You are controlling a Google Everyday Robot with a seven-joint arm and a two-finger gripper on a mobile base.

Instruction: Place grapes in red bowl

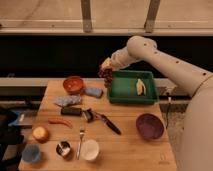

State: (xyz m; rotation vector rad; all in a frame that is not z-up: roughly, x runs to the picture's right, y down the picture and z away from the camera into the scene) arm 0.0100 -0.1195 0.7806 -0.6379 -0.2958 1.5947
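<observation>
The grapes [106, 75], a small dark reddish-purple bunch, hang from my gripper [106, 66], which is shut on them in the air just left of the green tray's [128, 96] left rim. The red bowl [73, 84] sits on the table at the back left, to the left of and below the gripper, and holds nothing. My white arm reaches in from the right.
A pale banana [140, 87] lies in the green tray. A blue sponge [93, 92] and a grey cloth [67, 101] lie near the red bowl. A dark purple bowl [149, 125], a knife [109, 123], a white cup [90, 149] and a blue cup [31, 153] stand nearer the front.
</observation>
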